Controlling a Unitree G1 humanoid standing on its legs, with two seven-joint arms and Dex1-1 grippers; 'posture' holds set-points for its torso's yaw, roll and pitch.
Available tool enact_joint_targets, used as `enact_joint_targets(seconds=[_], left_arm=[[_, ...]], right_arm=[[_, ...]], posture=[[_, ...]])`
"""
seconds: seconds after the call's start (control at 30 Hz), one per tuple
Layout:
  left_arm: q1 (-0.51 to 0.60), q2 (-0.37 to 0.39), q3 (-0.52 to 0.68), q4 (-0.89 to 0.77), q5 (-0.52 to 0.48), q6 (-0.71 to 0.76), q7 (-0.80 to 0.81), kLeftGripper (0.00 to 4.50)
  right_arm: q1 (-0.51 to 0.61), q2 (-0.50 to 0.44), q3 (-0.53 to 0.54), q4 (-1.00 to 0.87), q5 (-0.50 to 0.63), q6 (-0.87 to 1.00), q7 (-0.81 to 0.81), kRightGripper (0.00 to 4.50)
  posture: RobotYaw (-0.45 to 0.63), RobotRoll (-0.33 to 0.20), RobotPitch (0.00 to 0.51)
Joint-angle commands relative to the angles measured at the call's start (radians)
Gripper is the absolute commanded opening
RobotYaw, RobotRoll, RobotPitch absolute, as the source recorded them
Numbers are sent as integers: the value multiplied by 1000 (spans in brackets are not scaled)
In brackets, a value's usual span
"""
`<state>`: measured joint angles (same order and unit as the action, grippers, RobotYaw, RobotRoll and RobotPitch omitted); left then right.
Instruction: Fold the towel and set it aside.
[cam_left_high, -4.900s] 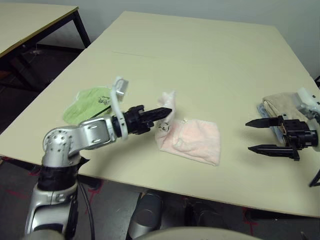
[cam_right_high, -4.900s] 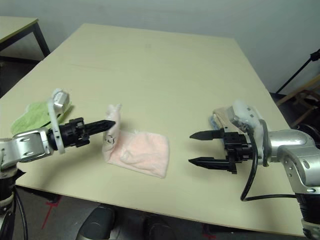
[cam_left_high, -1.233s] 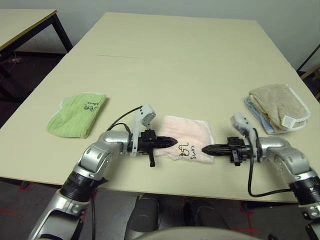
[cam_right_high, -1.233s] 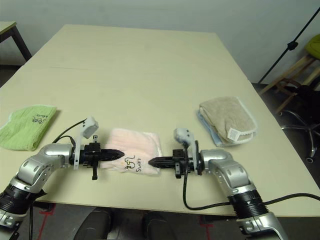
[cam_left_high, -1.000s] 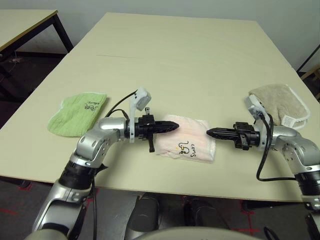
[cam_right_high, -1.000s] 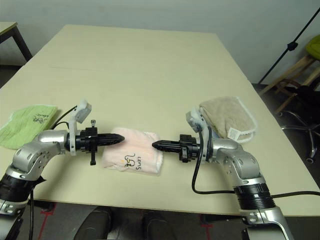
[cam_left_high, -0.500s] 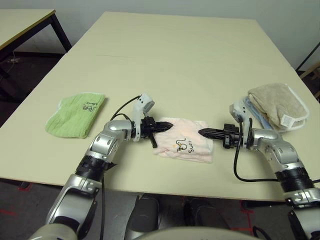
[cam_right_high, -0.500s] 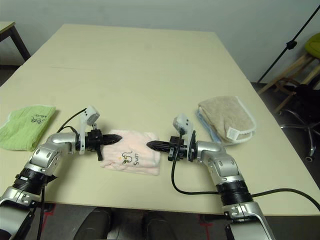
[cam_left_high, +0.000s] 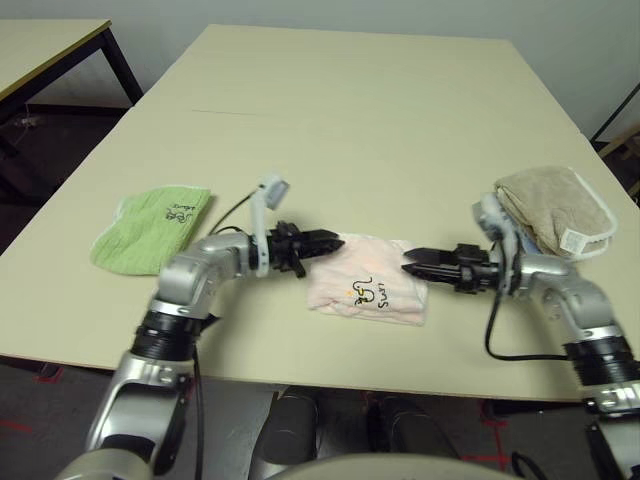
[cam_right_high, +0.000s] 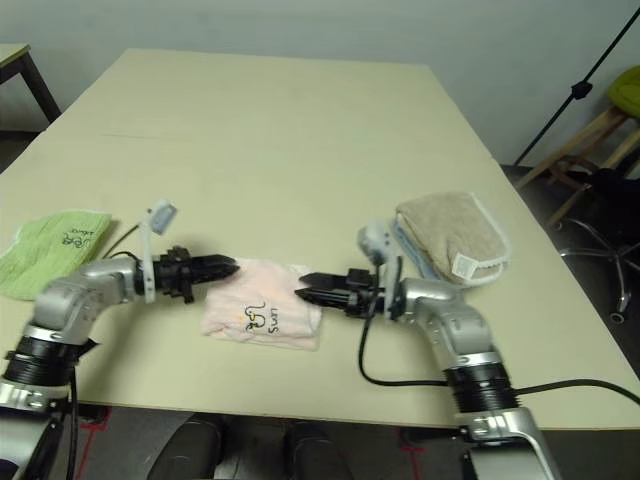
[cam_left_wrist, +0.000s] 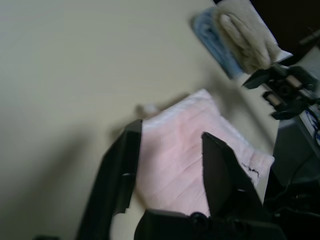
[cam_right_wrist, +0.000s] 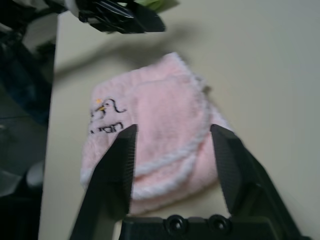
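The pale pink towel (cam_left_high: 366, 291) lies folded into a compact rectangle on the table (cam_left_high: 380, 120), near the front edge, with its dark embroidered lettering facing up. It serves as the reference point for everything below.

**Placement of surrounding items**
- The lime-green cloth (cam_left_high: 152, 228) lies well to the left of the towel, apart from it.
- The beige-tan towel (cam_left_high: 553, 209) sits well to the right of the towel, stacked on a blue cloth (cam_left_wrist: 216, 32). This stack probably marks the set-aside area, so the pink towel likely belongs next to or on it.

**Why the arms are posed as they are**
- The two grippers flank the towel, one at each short side, both pointing inward at it. The pose fits a release after the last fold, or a bracketing of the bundle before it is picked up for transfer. Which of the two applies cannot be settled from this moment alone.

**Tool state**
- Left gripper (cam_left_high: 322, 240): at the towel's left edge, fingers parted, nothing between them. The left wrist view shows pink terry in the gap beyond the fingers, not clamped.
- Right gripper (cam_left_high: 421, 262): at the towel's right edge, fingers spread, holding nothing. The right wrist view shows the corded edging framed between the two fingers without visible contact.

**Task status**
- Folding appears complete; setting the towel aside is not yet done.
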<state>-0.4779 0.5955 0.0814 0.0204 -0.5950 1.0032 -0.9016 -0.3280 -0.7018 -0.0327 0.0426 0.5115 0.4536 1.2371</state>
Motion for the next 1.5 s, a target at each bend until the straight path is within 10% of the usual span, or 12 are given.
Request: enact_joint_targets(seconds=[0.03, 0.13, 0.7, 1.23, 1.5], left_arm=[[-6, 46, 23, 43, -49, 140, -5, 3742], [-34, 101, 5, 112, -75, 258, -33, 4483], [-191, 20, -252, 331, -29, 343, -143, 4483], [-200, -104, -219, 304, -42, 479, -26, 4483], [-186, -123, -175, 294, -59, 506, 16, 2174]], right_arm=[[16, -44, -24, -24, 20, -3, 51, 4274], [1, -97, -48, -12, 53, -1, 126, 4500], [51, -296, -148, -77, 169, 125, 274, 4500], [91, -356, -176, -116, 178, 143, 281, 4500], [83, -357, -169, -115, 182, 151, 281, 4500]], posture=[[115, 0, 113], [114, 0, 115], [42, 0, 129], [26, 0, 136], [37, 0, 135]])
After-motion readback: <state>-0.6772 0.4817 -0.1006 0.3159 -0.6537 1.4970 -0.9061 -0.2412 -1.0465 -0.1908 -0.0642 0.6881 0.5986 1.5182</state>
